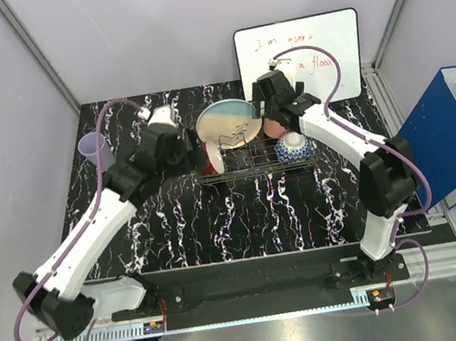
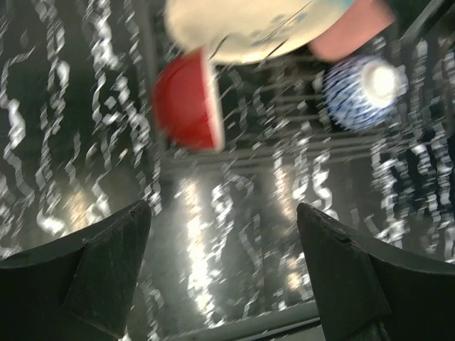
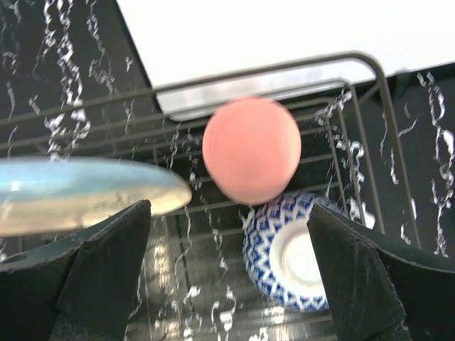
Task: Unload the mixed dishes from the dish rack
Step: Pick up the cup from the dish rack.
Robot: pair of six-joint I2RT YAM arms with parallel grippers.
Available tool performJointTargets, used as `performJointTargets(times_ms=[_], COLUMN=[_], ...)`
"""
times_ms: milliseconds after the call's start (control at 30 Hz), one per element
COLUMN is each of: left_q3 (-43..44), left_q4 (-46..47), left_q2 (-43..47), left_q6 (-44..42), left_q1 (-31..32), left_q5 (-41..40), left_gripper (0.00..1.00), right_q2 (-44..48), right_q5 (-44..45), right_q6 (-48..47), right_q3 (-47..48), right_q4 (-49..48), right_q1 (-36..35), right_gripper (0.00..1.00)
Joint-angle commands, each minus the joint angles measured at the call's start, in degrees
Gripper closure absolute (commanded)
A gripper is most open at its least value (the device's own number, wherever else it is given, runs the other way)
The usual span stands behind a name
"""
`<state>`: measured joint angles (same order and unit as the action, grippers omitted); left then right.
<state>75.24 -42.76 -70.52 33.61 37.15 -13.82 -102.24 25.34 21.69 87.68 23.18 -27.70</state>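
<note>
The black wire dish rack [image 1: 248, 163] stands mid-table. In it a light-blue-and-cream plate [image 1: 225, 124] stands on edge, with a red bowl [image 1: 207, 160] at its left, a salmon-pink cup [image 1: 277, 127] and a blue-and-white bowl [image 1: 294, 146] at its right. A lavender cup [image 1: 92, 148] stands on the table far left. My left gripper [image 1: 191, 152] is open and empty beside the red bowl [image 2: 186, 99]. My right gripper [image 1: 269, 113] is open and empty above the salmon cup [image 3: 251, 149] and the blue-and-white bowl [image 3: 291, 252]. The small red patterned dish is out of view.
A white board [image 1: 298, 48] with red writing leans behind the rack. A blue folder [image 1: 446, 134] lies off the table's right edge. Grey walls close in the table at the back and both sides.
</note>
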Motion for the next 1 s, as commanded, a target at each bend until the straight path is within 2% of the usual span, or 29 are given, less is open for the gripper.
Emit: performJointTargets(times_ms=[0,100,267,800,900,967], left_q3=[-5.0,-6.9,-9.1,-11.3,-11.7,-12.0], left_q4=[7.0,7.0,6.9,8.0,8.1,8.1], left_q2=[11.8,16.0,17.3,11.6,11.5,11.5], left_q6=[-1.1,-2.2,-3.6,-1.5,-1.3,-1.3], left_q1=[0.2,0.2,0.2,0.2,0.2,0.2], left_q5=[-4.1,-5.2,-6.3,-3.7,-3.5,-3.5], left_gripper=[0.14,0.14,0.14,0.14,0.15,0.15], right_q2=[-3.1,-5.6,-8.2,-12.5,-13.3,-13.7], right_q5=[5.2,5.9,6.2,-2.7,-4.2,-5.1], right_q6=[-3.1,-4.1,-4.5,-2.6,-2.7,-2.7], right_q3=[7.2,9.9,11.4,9.8,10.3,10.7], right_q4=[0.8,1.3,2.2,2.7,2.7,2.7], right_q1=[1.2,1.3,2.0,6.1,6.1,6.2], right_gripper=[0.00,0.00,0.00,0.01,0.04,0.15])
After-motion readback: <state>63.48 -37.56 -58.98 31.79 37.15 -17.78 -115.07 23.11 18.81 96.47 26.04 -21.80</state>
